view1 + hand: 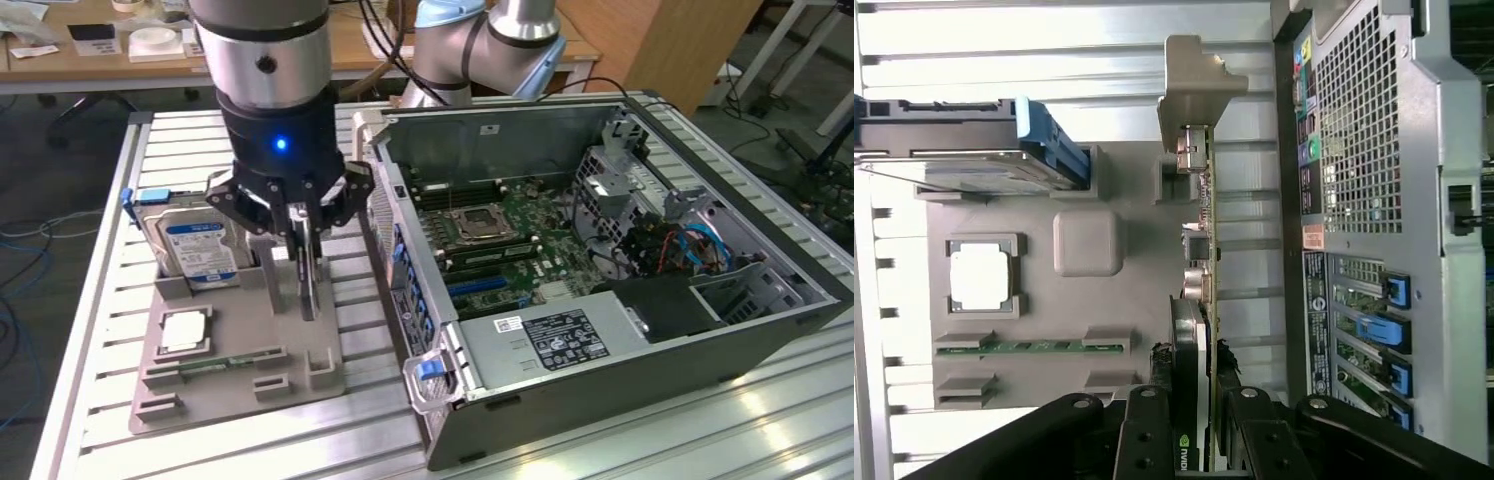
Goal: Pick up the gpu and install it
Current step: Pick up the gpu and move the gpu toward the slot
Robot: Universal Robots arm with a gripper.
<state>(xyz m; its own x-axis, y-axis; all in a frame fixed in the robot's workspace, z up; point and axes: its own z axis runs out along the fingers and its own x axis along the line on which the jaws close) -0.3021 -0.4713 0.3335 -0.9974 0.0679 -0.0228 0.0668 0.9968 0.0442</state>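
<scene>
black fingers of my claw (304,235) are pinched narrow on the top edge of the gpu (1205,250), which hangs on edge in the air above the grey tray (214,402). held by so thin an edge, the card could twist or slip, and its silver bracket might snag the tray's post. it looks slim, green-edged and black-faced. the open case (601,410) sits just beside the tray.

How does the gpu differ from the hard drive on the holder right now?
The gpu is a thin bare card; the hard drive is a thicker silver block in a blue frame. The gripper holds the gpu between its fingers; the hard drive stands untouched. Only the hard drive stands in the grey holder; the gpu is in the air above it, and both are outside the computer case.
</scene>
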